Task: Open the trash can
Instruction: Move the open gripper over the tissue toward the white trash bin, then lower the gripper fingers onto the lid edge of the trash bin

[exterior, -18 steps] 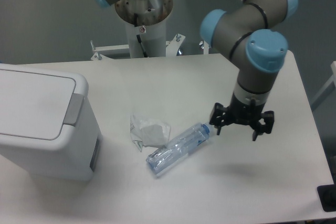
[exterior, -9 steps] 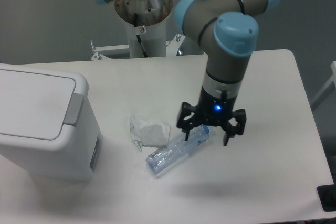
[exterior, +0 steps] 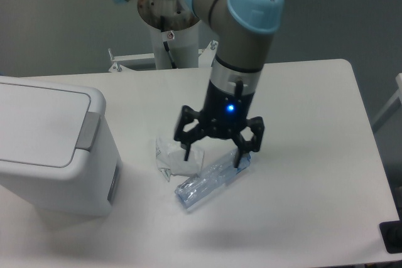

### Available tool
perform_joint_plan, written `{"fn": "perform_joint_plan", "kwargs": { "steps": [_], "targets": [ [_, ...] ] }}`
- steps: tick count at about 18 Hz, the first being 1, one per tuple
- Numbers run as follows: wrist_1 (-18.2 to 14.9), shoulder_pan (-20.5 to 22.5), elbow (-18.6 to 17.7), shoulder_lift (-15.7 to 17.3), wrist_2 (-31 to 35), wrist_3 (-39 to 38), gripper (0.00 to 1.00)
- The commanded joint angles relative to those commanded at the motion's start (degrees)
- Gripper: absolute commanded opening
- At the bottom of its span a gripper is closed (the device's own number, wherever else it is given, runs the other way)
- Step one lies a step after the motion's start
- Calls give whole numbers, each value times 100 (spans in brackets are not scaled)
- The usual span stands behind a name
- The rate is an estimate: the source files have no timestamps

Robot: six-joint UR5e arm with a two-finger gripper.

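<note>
The trash can (exterior: 53,149) is a large boxy white bin at the table's left edge. Its flat lid is shut, with a grey push tab (exterior: 87,130) on the right side of the lid. My gripper (exterior: 213,155) hangs open above the table's middle, well to the right of the can, with nothing between its fingers. It sits over a clear plastic bottle and crumpled wrapper, and a blue light glows on its body.
A clear plastic bottle (exterior: 210,182) lies on its side under the gripper. A crumpled clear wrapper (exterior: 174,157) lies just left of it. The arm's base column (exterior: 171,26) stands at the table's far edge. A dark object (exterior: 392,238) sits at the right front corner.
The gripper has swept left across the table, from right of the bottle to above the bottle and wrapper, nearer the trash can. It stays open. A blue light on it has come on.
</note>
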Motion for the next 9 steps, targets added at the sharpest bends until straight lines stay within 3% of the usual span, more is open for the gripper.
{"fn": "perform_joint_plan", "kwargs": {
  "steps": [9],
  "targets": [
    [9, -624, -255, 273, 35, -510, 100]
  ]
}}
